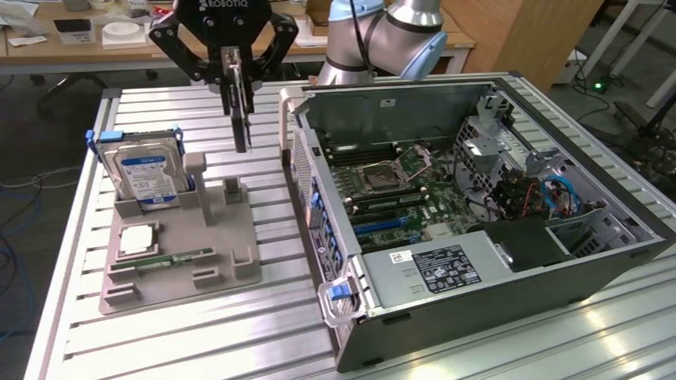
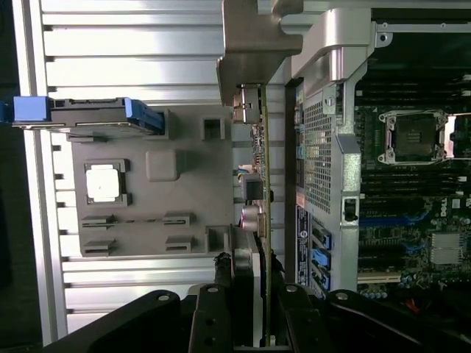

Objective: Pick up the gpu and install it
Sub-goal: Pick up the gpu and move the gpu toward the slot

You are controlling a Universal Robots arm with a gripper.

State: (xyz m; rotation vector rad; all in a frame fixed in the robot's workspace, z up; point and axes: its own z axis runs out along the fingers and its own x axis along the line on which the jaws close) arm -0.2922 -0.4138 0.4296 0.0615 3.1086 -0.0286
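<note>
Gripper point(image 1: 234, 77) has its fingers partly closed, clamped on the gpu point(image 1: 241, 119) from both flat sides. The card hangs straight down from the fingertips, edge-on to the exterior view, in the air and touching nothing below.

In the wrist view the gripper point(image 2: 257, 298) pinches one end of the gpu point(image 2: 262, 176). The thin board runs away from the camera, with the silver end bracket point(image 2: 254, 44) at the far end.

The gpu is high over the edge of the gray holder tray point(image 1: 227, 261) on the side nearest the computer case point(image 1: 476, 305). In the exterior view it sits between the hard drive point(image 1: 148, 178) and the case's side wall, and is not inside the case.

The hard drive, silver with a blue-white label, stands upright in the tray's back slot. A square processor chip point(image 1: 138, 237) lies flat in a tray pocket. A narrow green memory stick point(image 1: 174, 259) lies just in front of it.

The case lies on its side with the panel off, to the exterior view's right of the tray. The motherboard point(image 1: 423, 202) is exposed with the processor socket point(image 1: 382, 172) open. A blue latch point(image 1: 338, 290) sits on the near corner of the case.

Tray and case both rest on a slotted aluminum table point(image 1: 211, 344).
</note>
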